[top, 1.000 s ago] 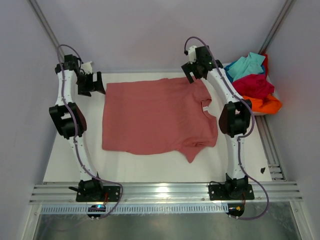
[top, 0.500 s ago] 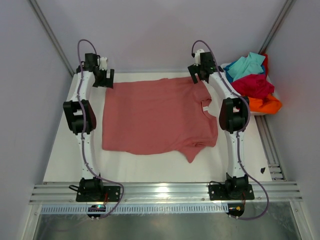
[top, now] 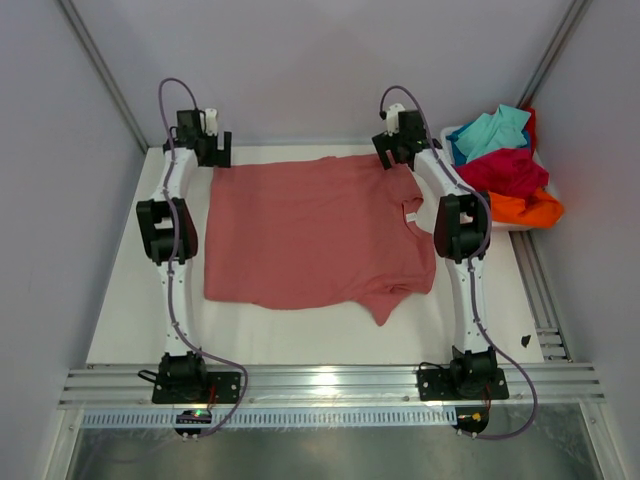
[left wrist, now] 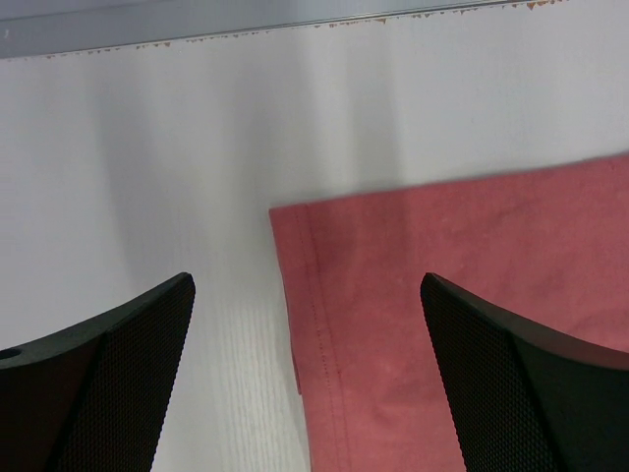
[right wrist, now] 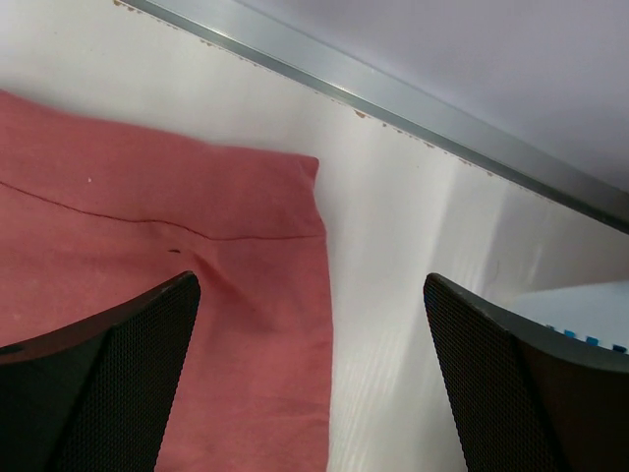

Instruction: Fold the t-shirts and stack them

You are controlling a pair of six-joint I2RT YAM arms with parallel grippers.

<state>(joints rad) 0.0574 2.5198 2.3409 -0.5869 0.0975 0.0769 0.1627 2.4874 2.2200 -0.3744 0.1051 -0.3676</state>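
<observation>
The salmon-pink t-shirt (top: 315, 230) lies spread flat in the middle of the tabletop (top: 300, 335), collar towards the right, its small white label (top: 410, 216) showing. The left tool (top: 211, 151) hangs over the shirt's far left corner, fingers spread wide and holding nothing. The right tool (top: 392, 149) hangs over the far right corner, equally wide and empty. The turquoise t-shirt (top: 492, 130), crimson t-shirt (top: 510, 168) and orange t-shirt (top: 528, 208) lie heaped together at the far right, apart from the pink one

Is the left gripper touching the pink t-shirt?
No. Left wrist view shows the open left gripper over the pink t-shirt corner, not touching it.
</observation>
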